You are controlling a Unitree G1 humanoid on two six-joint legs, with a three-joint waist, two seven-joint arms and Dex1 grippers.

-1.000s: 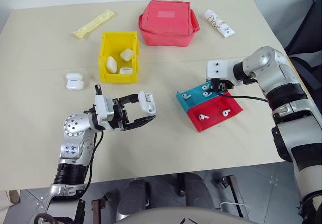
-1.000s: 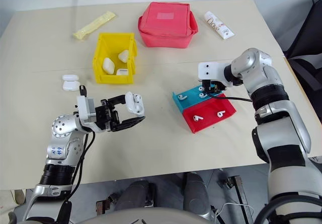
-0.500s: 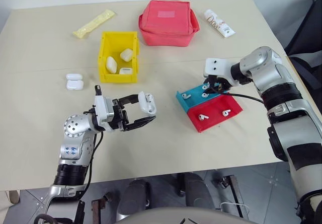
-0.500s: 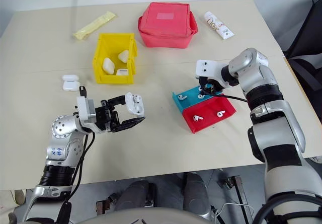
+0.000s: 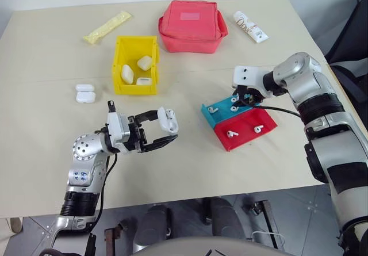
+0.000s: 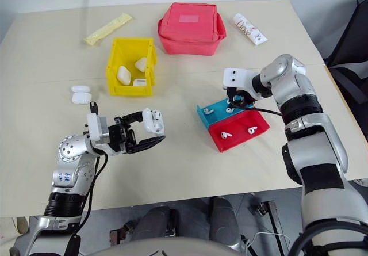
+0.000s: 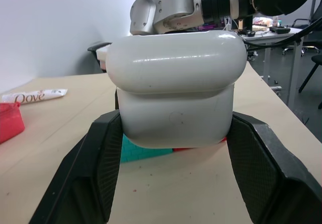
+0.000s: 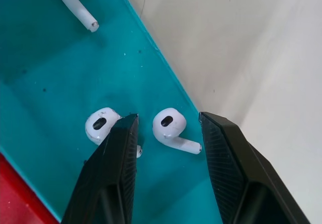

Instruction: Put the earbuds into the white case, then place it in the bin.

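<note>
The left pincer [image 5: 164, 130] holds the white case [image 5: 168, 119] clamped between its two fingers, raised above the table [image 5: 46, 152] in front of the robot, its lid open and tipped back. It sits well apart from the trays, on the left side of the scene.

The right pincer [image 8: 166, 128] hangs over the blue tray [image 5: 221, 107], pointing steeply down, its fingers about half parted and holding nothing. In the right wrist view one earbud [image 8: 168, 126] lies directly between the two fingertips, its round head toward the left finger [image 8: 123, 148] and its stem running sideways toward the right finger. The stem thus lies roughly across the gap, along the line on which the fingers close, so a squeeze would likely catch it end to end instead of across its narrow width. A second earbud [image 8: 99, 126] lies just outside the left finger, touching or nearly touching it, and a third [image 8: 75, 0] sits farther off in the same tray. Two more earbuds rest in the red tray [image 5: 244, 130] beside it.

The right arm is clearly the nearer one for the pick; a short drop straight down should bring the fingers around the bud, though the neighbour could be nudged.

The bin [image 5: 135, 65] stands farther back on the left, already holding three cases; one more case lies beside it.
</note>
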